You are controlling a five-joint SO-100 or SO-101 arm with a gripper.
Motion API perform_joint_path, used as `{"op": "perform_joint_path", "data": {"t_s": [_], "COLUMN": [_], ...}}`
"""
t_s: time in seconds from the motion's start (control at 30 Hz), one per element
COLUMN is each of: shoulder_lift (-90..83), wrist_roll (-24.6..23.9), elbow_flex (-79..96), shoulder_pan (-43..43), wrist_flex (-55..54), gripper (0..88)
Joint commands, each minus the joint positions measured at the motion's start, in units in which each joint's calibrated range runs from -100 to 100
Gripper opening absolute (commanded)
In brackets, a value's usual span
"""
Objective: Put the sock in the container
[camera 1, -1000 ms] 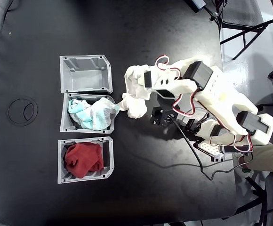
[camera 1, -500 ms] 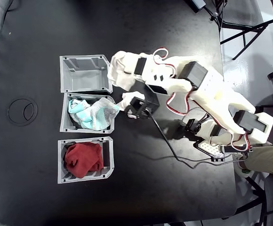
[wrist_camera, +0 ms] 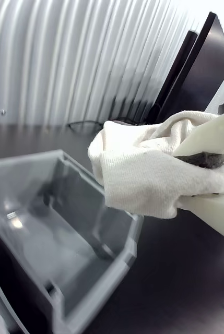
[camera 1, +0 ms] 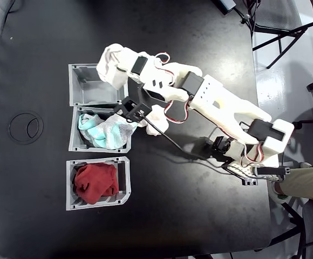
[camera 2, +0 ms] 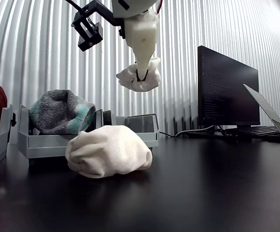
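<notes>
The small white balled-up sock (camera 1: 107, 58) hangs in the air with my gripper (camera 1: 115, 69) shut on it. In the fixed view it hovers over the upper right corner of the empty gray container (camera 1: 86, 93). The wrist view has the sock (wrist_camera: 138, 172) pinched between my gripper's (wrist_camera: 198, 180) cream fingers, just above the container's (wrist_camera: 65, 235) near rim. From the other view, the sock (camera 2: 130, 78) dangles from the gripper (camera 2: 141, 75) high above the container (camera 2: 145, 128).
A larger white bundle (camera 2: 108, 151) lies on the black table beside the middle bin (camera 1: 74, 137), which holds teal-and-white cloth (camera 1: 94, 129). The lower bin (camera 1: 69, 183) holds red cloth (camera 1: 96, 183). The arm's base (camera 1: 264, 145) stands at the right, with a cable trailing across the table.
The arm has swung up and to the left in the fixed view, carrying the sock from beside the empty container to over its corner. The larger bundle stayed put.
</notes>
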Motion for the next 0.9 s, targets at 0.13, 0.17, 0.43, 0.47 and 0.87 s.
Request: {"op": "perform_joint_path", "data": {"t_s": [0.13,0.17,0.43,0.47,0.87], "shoulder_lift": [12.6,14.8,27.2,27.8,29.1], "wrist_roll": [-2.1,-2.1,-2.0,-2.0,-1.7], "elbow_flex": [-25.5,-28.2,-40.1,-40.1,-40.0], "shoulder_pan": [-2.6,-2.9,-3.0,-2.9,-4.3], "wrist_flex": [-1.8,-1.8,-1.6,-1.6,1.8], "gripper": [1.3,1.3,1.3,1.3,7.7]}}
